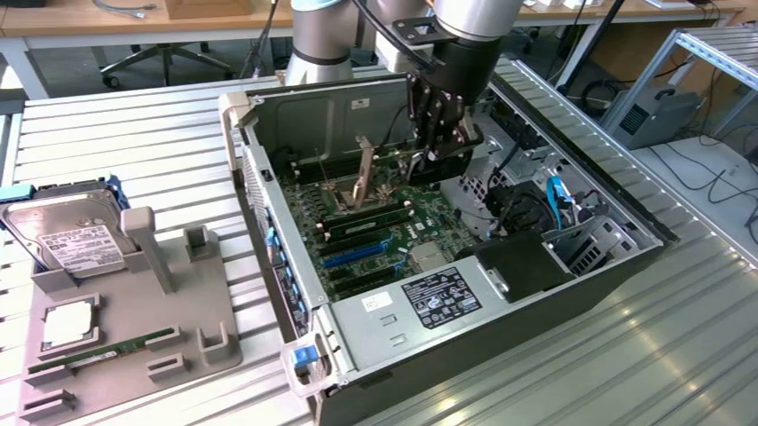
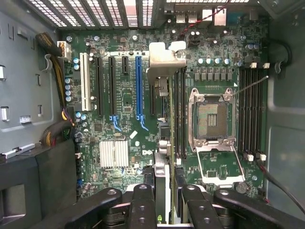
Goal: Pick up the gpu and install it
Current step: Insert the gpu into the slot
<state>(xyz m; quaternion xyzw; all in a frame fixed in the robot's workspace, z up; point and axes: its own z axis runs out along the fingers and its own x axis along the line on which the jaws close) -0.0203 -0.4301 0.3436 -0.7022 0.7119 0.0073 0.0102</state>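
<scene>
1. Pincer clamped on gpu, card edge-on between the fingers, inside the open PC case.
2. Gpu hangs above motherboard, beside the blue slot.
3. Exterior view's left: hard drive on the bench.

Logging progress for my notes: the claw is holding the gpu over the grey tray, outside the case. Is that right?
Not quite. The claw does hold the gpu, but inside the open case, above the motherboard, not over the grey tray. The exterior view shows this; the tray sits off to that view's left.
</scene>
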